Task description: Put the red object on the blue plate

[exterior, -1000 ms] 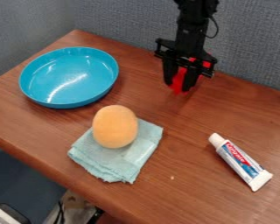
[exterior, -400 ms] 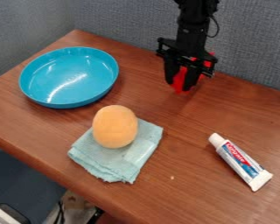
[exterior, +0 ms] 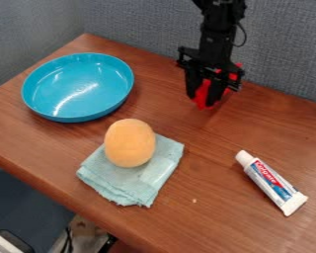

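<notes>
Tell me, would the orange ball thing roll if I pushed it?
The orange ball looks round, so it would probably roll. The soft-looking cloth under it might slow it down a little.

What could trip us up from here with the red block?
The gripper covers much of the red block, so a poor grip could go unnoticed and slip on lifting. The blue plate's raised rim might catch the block if it is carried across too low.

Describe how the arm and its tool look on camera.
The slim, jointed black mechanical arm has a thin dark cable looping along its side. Its tool is also black, angular, with a wider bracket-like part above; no markings are readable.
</notes>
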You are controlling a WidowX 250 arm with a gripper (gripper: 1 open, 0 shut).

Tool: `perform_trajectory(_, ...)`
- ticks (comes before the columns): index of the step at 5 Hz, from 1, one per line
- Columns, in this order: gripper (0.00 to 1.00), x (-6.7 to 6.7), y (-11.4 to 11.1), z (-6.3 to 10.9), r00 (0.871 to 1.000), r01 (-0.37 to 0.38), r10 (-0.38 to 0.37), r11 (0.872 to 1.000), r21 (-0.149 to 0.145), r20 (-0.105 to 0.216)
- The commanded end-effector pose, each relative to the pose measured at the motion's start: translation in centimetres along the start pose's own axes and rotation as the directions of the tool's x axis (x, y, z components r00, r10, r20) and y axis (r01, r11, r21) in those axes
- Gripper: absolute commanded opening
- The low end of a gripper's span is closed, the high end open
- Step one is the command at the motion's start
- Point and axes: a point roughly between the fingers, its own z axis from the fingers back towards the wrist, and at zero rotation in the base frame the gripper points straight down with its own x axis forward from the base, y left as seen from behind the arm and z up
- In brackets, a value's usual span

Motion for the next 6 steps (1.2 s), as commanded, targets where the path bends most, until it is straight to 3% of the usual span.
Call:
perform_trajectory(1, 0.0, 0.8, 0.7, 2.3, 0.997, -0.021, 0.02, 1.0, 0.011, 0.071)
perform_trajectory(2, 0.0, 0.6, 0.5, 2.7, 0.997, -0.029, 0.027, 0.999, 0.019, 0.074)
perform_trajectory(4, 0.0, -0.5, 2.5, 4.6, 0.989, -0.118, 0.115, 0.993, 0.025, 0.096)
perform_trajectory(5, 0.0, -1.8, 5.1, 6.6, 0.972, -0.205, 0.201, 0.978, 0.024, 0.124)
perform_trajectory(6, 0.0, -3.4, 8.3, 7.3, 0.948, -0.294, 0.289, 0.955, 0.025, 0.133)
